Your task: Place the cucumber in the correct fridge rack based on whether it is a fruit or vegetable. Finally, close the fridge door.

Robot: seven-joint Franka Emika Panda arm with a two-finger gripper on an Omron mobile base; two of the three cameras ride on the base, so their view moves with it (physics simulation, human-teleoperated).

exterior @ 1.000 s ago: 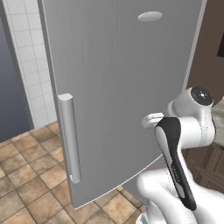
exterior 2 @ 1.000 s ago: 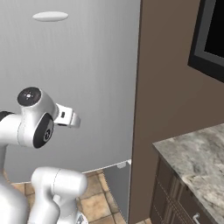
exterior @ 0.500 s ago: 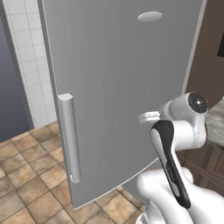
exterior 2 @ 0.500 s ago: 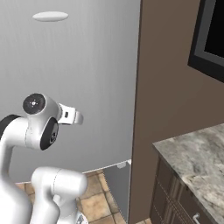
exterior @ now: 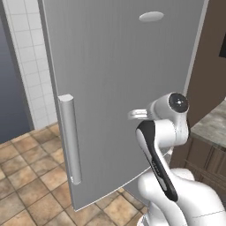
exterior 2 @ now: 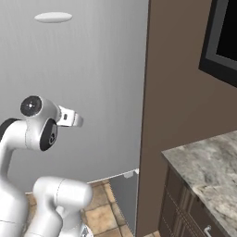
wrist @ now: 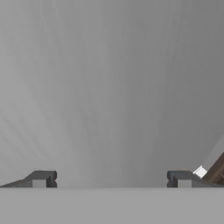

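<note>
The tall flat brushed-grey fridge door [exterior: 114, 88] stands straight ahead of the pincer [wrist: 111, 178], its faintly streaked metal face close before the two dark fingertips, which sit wide apart with nothing between them. Whether they touch the panel cannot be told. To the pincer's left hangs the door's long pale rounded bar handle [exterior: 70, 139]; above is a small oval badge [exterior: 151, 16]. Right of it stand a brown cabinet wall [exterior 2: 178, 92] and a mottled stone tabletop [exterior 2: 208, 166]. Below lies terracotta tile floor [exterior: 26, 176].

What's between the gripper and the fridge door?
Nothing. In the hand view the open gripper faces bare fridge door panel, with only empty space between the fingertips.
</note>
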